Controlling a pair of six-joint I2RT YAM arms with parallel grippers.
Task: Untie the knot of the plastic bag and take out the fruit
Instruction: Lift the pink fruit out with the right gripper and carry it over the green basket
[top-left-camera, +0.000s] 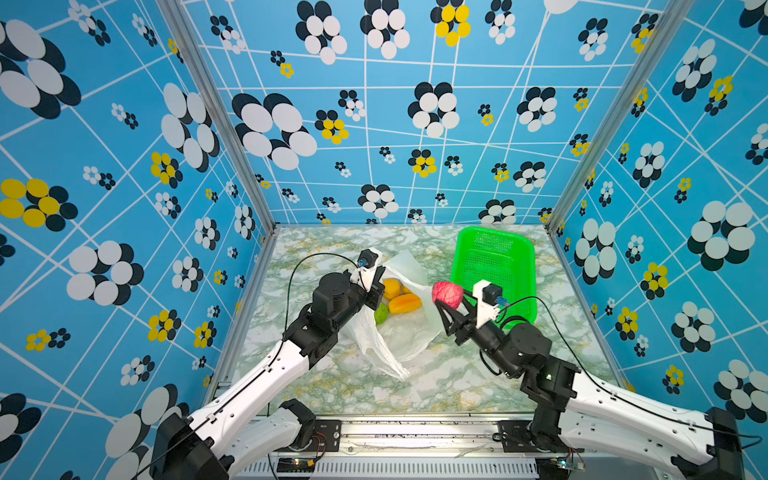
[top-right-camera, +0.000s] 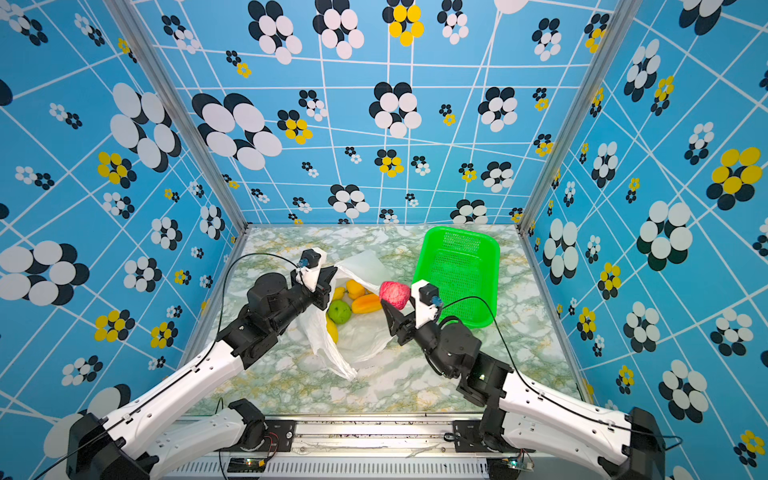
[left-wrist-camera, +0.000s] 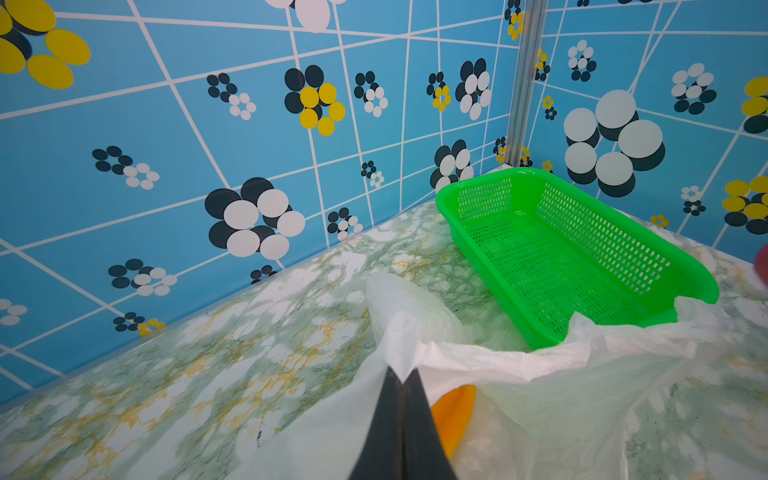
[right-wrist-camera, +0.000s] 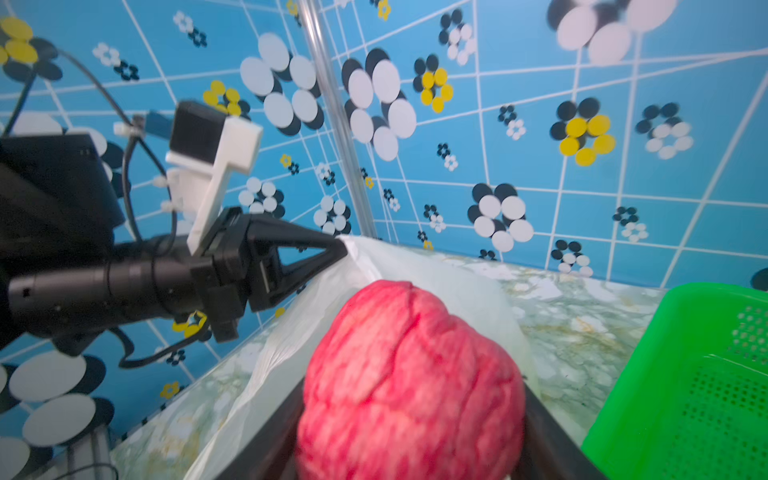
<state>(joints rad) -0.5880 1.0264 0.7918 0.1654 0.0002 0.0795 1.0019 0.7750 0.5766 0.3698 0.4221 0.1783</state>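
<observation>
The right gripper (top-left-camera: 453, 305) has its jaws closed around the red-pink textured ball (right-wrist-camera: 411, 382), one finger on each side of it. In both top views the ball sits clear of the plastic bag (top-left-camera: 399, 336), apparently lifted off the marble table (top-left-camera: 457, 382).

The move to come turns on the green mesh basket (left-wrist-camera: 482, 179). It stands empty just to the right of the ball and a little farther back, its long axis running from the front of the table toward the back wall, with its near left rim closest to the jaws. The right arm is plainly the nearer one, so a short carry rightward and back should bring the ball over the basket's floor.

The left gripper (left-wrist-camera: 401, 380) has its jaws pressed together on a fold of the bag's rim, holding the mouth up and open. No knot shows. Inside lie the remaining fruit, well left of the basket: some yellow ones (top-right-camera: 354, 287), an orange oblong one (top-right-camera: 365, 304) and a green round one (top-right-camera: 340, 311).
</observation>
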